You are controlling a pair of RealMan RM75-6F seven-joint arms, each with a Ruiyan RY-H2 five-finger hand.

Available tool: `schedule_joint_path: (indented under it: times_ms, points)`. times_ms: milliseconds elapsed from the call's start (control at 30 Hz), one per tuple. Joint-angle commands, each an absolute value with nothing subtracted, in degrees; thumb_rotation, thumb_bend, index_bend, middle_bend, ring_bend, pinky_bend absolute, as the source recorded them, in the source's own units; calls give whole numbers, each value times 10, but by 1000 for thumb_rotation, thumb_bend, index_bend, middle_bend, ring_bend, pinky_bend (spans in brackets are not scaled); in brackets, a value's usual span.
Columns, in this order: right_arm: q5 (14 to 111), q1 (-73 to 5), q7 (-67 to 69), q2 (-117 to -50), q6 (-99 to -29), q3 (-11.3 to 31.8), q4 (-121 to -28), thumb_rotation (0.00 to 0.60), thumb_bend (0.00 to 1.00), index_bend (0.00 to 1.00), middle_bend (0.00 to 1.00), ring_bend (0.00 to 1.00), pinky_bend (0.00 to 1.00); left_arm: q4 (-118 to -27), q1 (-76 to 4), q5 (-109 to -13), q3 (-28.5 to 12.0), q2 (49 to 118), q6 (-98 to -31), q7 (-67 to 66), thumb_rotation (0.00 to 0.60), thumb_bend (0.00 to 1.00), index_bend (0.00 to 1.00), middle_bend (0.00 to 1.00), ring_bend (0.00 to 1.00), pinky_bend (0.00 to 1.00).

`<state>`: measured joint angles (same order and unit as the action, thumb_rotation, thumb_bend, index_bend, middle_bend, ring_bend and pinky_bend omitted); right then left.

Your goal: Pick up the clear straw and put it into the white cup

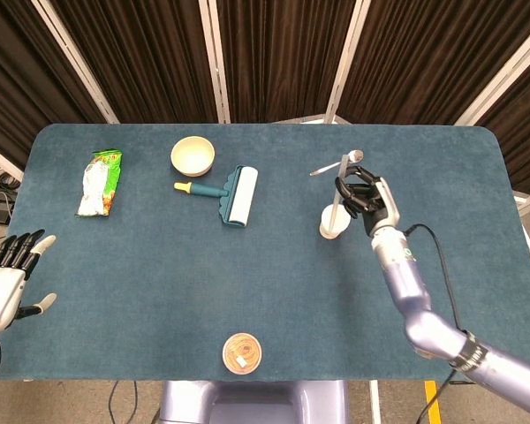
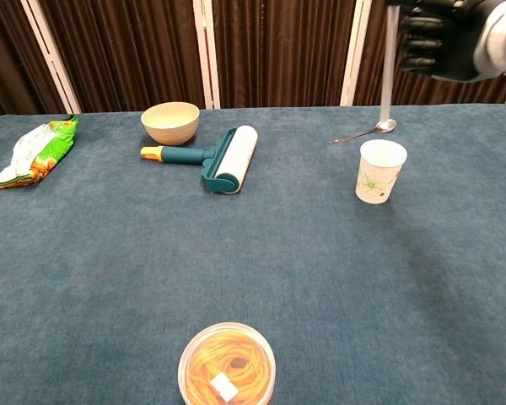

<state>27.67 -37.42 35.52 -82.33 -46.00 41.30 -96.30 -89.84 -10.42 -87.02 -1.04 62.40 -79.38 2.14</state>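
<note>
Chest view shows right hand fingers clamped on the clear straw, upright at 12 o'clock above the white cup, not yet in.

Taking the white cup as landmark on the table: the spoon lies just behind it. The lint roller lies well to its left, the bowl further left and behind, the snack bag at the far left. The round lidded container sits far in front and left. The clear straw hangs upright above the cup, held by the right robot hand.
</note>
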Motion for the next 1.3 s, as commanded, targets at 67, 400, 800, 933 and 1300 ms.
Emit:
schedule_joint_path:
  times_ms: [67, 400, 800, 933, 1300]
  points:
    - [237, -406, 344, -857, -455, 403, -906, 600, 372, 588, 1000, 972, 928, -898, -105, -870, -10, 624, -793, 23, 600, 238, 101, 0, 0, 0]
    - [237, -422, 365, -899, -427, 407, -809, 600, 372, 588, 1000, 971, 927, -900, -105, -866, -12, 624, -791, 17, 600, 237, 102, 0, 0, 0]
    - [312, -414, 411, -953, -467, 425, -758, 600, 372, 587, 1000, 971, 923, -901, -105, -866, -12, 624, -791, 15, 600, 236, 102, 0, 0, 0]
    - [351, -412, 437, -973, -478, 430, -733, 600, 372, 588, 1000, 972, 923, -901, -105, -865, -12, 624, -791, 15, 600, 235, 101, 0, 0, 0]
    - [391, -403, 468, -996, -482, 431, -673, 600, 372, 588, 1000, 972, 922, -903, -105, -862, -13, 624, -790, 11, 600, 238, 103, 0, 0, 0]
